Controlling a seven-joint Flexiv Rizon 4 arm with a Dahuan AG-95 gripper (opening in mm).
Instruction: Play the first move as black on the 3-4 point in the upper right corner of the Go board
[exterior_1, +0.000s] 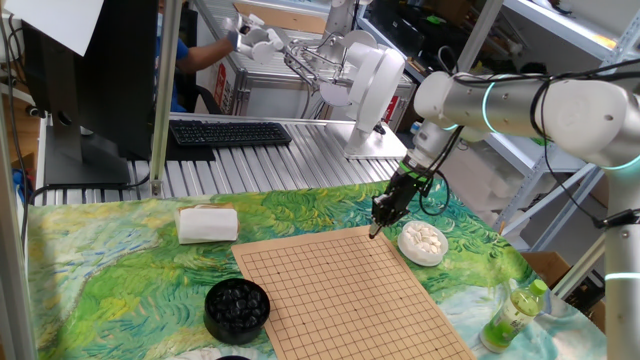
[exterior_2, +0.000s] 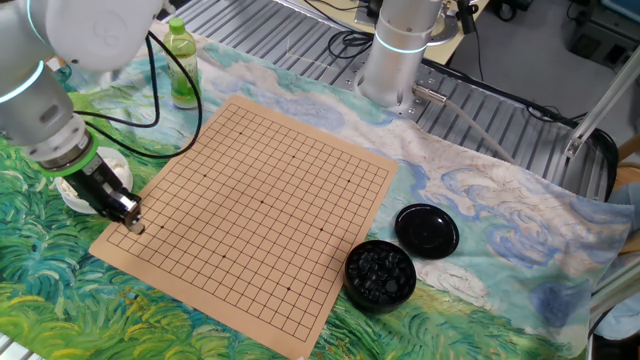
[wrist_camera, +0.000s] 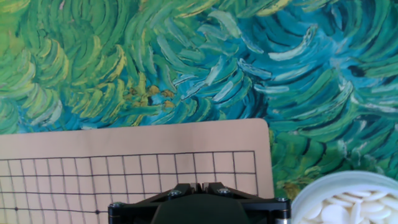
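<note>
The Go board (exterior_1: 340, 290) lies on the painted cloth and shows no stone on its grid; it also shows in the other fixed view (exterior_2: 260, 190) and the hand view (wrist_camera: 124, 155). My gripper (exterior_1: 376, 230) is low over the board's corner beside the white-stone bowl, fingertips a few centimetres above the wood (exterior_2: 134, 226). In the hand view the gripper (wrist_camera: 199, 185) has its jaws nearly together. No stone shows at the tip. The 3-4 point is hidden under the fingers.
A black bowl of black stones (exterior_1: 237, 305) (exterior_2: 380, 272) sits by the opposite board edge, its lid (exterior_2: 427, 228) beside it. A white bowl of white stones (exterior_1: 422, 241) (wrist_camera: 348, 205) stands close by the gripper. A green bottle (exterior_1: 515, 312) (exterior_2: 180, 65) and a white box (exterior_1: 207, 223) stand off the board.
</note>
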